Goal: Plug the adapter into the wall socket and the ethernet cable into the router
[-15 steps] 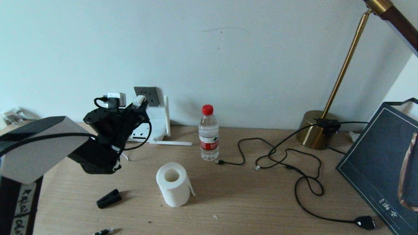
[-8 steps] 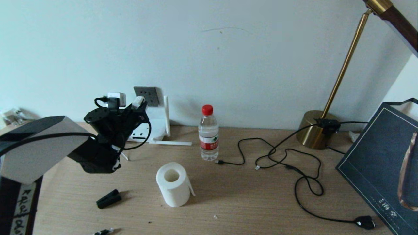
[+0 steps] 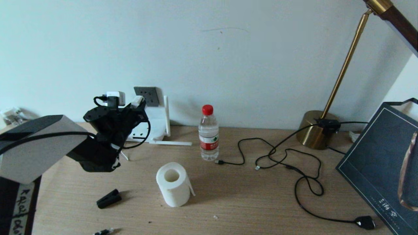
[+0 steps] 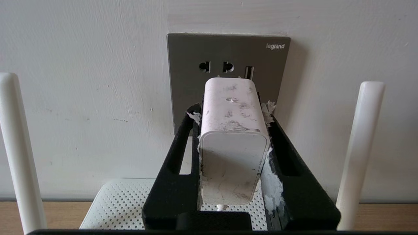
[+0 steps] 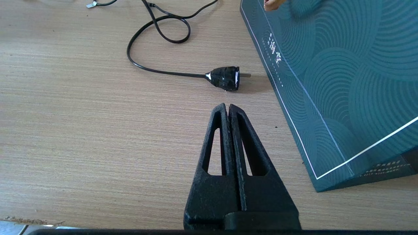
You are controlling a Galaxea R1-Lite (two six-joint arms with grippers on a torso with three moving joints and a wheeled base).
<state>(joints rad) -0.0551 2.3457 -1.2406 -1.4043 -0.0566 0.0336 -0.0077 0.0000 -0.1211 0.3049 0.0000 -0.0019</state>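
- One adapter (image 4: 232,140), white, boxy with rounded corners, scuffed grey; clamped between the two black fingers of the left gripper (image 4: 232,111), jaws narrowed onto its sides, frayed white padding (image 4: 271,186) squeezed out along the grip.
- One wall socket (image 4: 228,62), dark grey square plate, matt, on the wall above the desk's back edge toward its left end; adapter's front end right at its face, just under the upper pair of round holes; contact cannot be told.
- One router (image 4: 120,209), flat white box with a dotted perforated top, at the back edge below the socket; two of its slim white antennas (image 4: 359,153) upright either side of the gripper in the left wrist view.
- One right gripper (image 5: 228,109), black, tapered, jaws pressed fully together, holding nothing, over bare wood-grain desk (image 5: 81,130) near the front right corner.
- One black round-bodied plug (image 5: 225,77) on a thin black cord just beyond it, beside one dark teal patterned box (image 5: 343,81).
- Also one water bottle (image 3: 208,133), one white paper roll (image 3: 173,184), one brass lamp (image 3: 316,132).
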